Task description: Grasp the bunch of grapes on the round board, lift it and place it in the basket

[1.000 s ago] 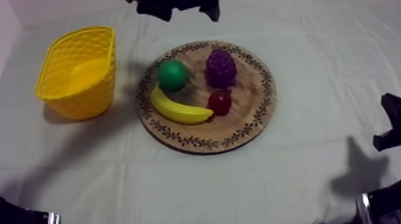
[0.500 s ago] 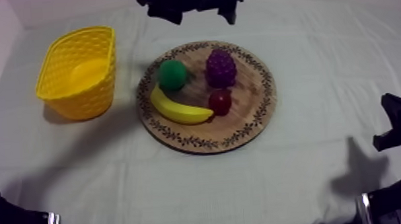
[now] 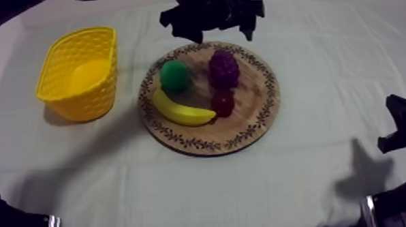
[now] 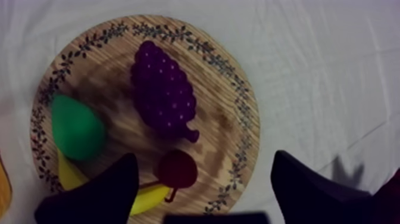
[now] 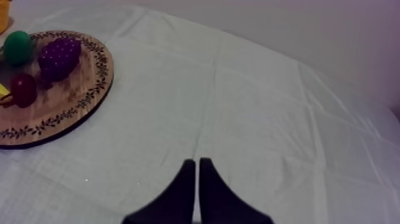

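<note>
The purple bunch of grapes (image 3: 223, 68) lies on the far half of the round wooden board (image 3: 260, 111). My left gripper (image 3: 221, 36) hangs open just beyond the board's far rim, close behind the grapes. In the left wrist view its two fingers stand wide apart over the board (image 4: 233, 122), with the grapes (image 4: 163, 89) lying ahead of them. The yellow basket (image 3: 85, 102) stands to the left of the board with nothing in it. My right gripper (image 3: 401, 127) rests at the right edge of the table, and its fingers (image 5: 196, 162) lie together over bare cloth.
A green pear (image 3: 174, 75), a banana (image 3: 178, 110) and a small red fruit (image 3: 222, 103) share the board with the grapes. The red fruit sits just in front of the grapes. Open cloth lies between the board and the basket.
My left arm has come in from the far edge toward the board and moved right, so its gripper now hangs near the grapes. The right arm and the fruit have stayed put.
</note>
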Robot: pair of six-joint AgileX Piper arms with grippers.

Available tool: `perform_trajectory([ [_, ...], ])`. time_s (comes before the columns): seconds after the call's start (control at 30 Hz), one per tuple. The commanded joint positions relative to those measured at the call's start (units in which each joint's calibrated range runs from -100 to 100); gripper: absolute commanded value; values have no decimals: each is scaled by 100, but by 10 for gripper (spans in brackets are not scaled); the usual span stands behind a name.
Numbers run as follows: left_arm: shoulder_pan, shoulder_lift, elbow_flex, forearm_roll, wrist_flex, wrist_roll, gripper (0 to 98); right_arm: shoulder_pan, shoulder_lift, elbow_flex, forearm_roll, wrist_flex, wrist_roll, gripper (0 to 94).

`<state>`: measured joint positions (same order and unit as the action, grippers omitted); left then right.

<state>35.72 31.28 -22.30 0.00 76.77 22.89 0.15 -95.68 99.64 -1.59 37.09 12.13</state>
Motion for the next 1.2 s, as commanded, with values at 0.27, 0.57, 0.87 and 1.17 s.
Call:
perform_trajectory([
  [0.27, -159, 360, -206, 272, 90, -218, 903, 0, 0, 3, 0, 0, 0, 5],
  [0.57, -220, 908, -625, 337, 349, -378, 896, 0, 0, 3, 0, 0, 1, 5],
  [0.87, -285, 1387, -785, 432, 275, -518, 879, 0, 0, 3, 0, 0, 0, 5],
  [1.17, -303, 1788, -1187, 516, 252, -590, 860, -7, 0, 3, 0, 0, 5, 5],
])
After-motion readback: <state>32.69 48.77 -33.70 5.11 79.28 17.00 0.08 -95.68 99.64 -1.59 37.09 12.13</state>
